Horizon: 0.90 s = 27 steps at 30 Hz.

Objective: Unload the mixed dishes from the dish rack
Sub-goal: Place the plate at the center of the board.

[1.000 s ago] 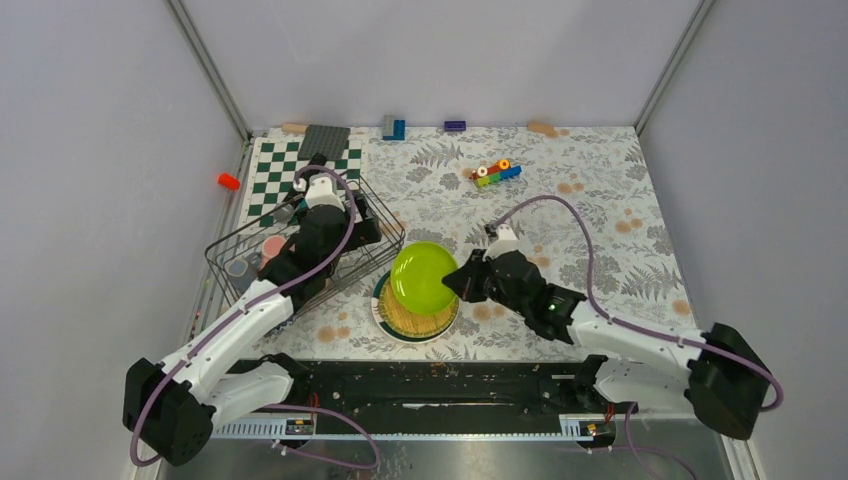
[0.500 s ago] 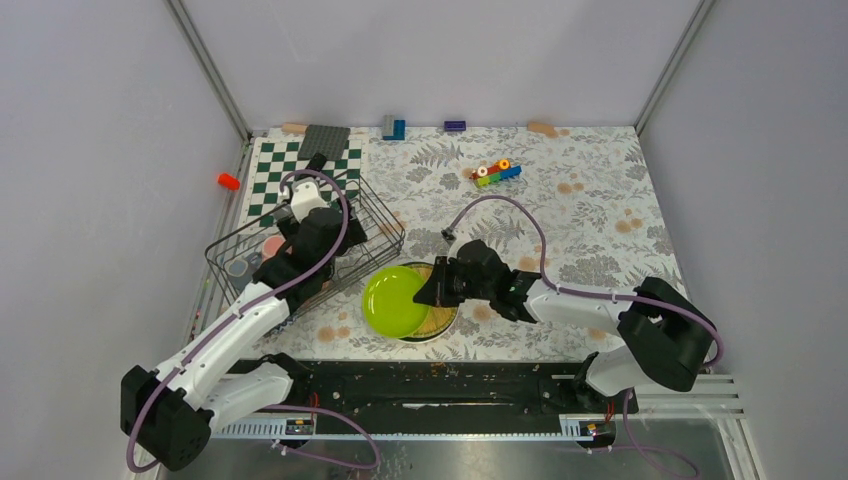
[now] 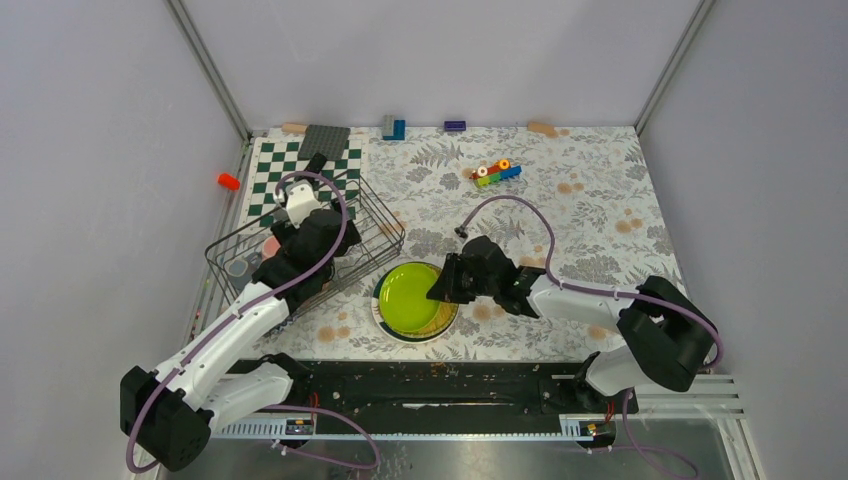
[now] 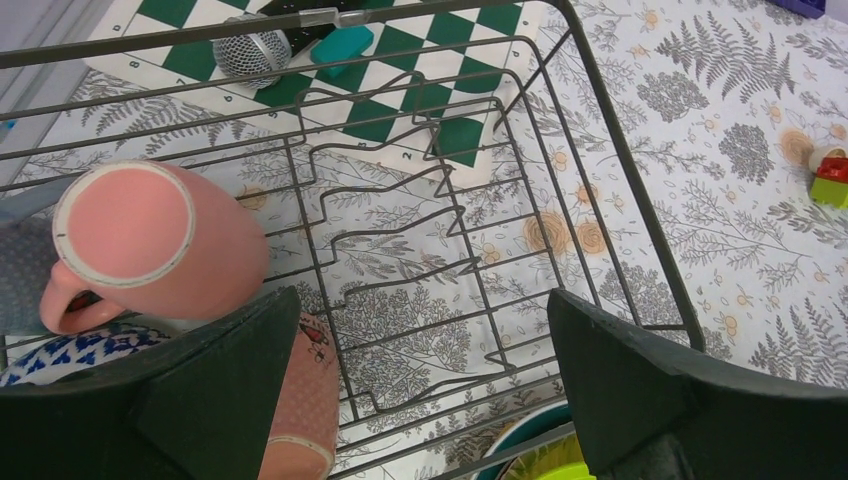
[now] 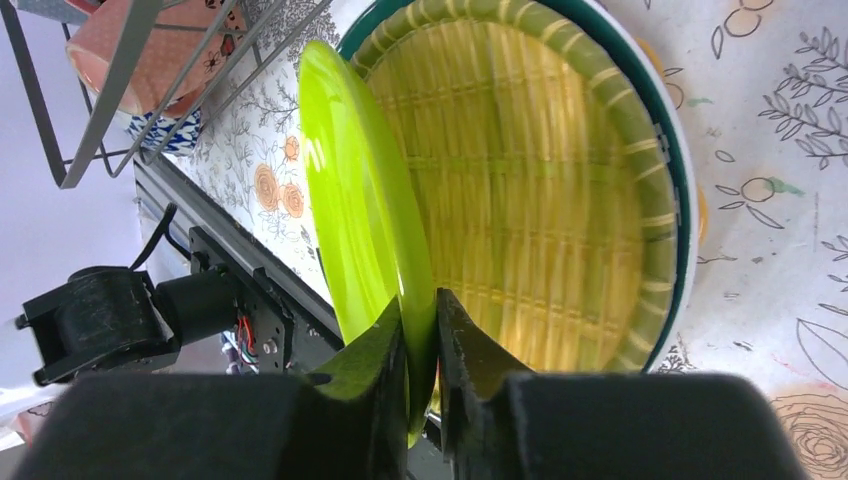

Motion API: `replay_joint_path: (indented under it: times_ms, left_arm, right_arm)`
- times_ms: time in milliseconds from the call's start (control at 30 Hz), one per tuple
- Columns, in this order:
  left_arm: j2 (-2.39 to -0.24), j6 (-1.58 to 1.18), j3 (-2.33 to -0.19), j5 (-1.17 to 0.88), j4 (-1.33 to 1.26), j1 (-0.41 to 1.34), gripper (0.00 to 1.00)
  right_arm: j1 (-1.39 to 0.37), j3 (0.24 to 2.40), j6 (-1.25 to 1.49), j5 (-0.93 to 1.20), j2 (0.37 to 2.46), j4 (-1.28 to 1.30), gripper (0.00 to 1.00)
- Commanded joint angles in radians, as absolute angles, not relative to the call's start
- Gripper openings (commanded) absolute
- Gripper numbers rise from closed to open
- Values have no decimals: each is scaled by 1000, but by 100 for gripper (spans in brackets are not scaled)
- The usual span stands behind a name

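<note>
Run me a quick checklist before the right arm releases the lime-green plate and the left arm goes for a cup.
1. Right fingers clamped on the lime-green plate at its rim: ok.
2. Lime-green plate lying flat on the yellow plate: not ok, the wrist view shows it tilted.
3. Lime-green plate inside the white plate rim, top view: ok.
4. Left fingers open over the dish rack: ok.
5. Pink cup lined up between the left fingers: not ok, it sits off to one side.
6. Arms apart from each other, top view: ok.
</note>
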State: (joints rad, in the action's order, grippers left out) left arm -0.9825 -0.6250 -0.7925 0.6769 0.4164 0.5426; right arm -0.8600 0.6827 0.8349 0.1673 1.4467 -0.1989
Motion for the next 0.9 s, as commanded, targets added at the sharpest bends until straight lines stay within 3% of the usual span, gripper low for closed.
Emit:
replay_joint_path:
  times_ms: [0,233,300,367,400,600,867]
  left_arm:
    - [-968,-653,-836,761,411,543,99]
    - [-974,-826,-869,960,574,541,99]
    - [-974,-841,-877,976,605,540,99]
    - [-974,-868,-883,985,632,537,99]
    - [-974,-877,-882,984,638,531,99]
    - [-984,-899,-874,917,661,439,99]
    - [-995,-949,-847,818,671,238,99]
  right_arm:
    - [-848,713,840,141,1457,-161,23]
    - [-848,752,770,77,1434,-91,66]
    - [-848,752,750,29,1404,-77,77]
    - [-848,757,720,-19,1372,-60,95]
    - [-848,762,698,-59,1354,-49,99]
    - [-848,765,545,-295,1222,-6,100]
    - [-848,584,495,-486,1019,-129,99]
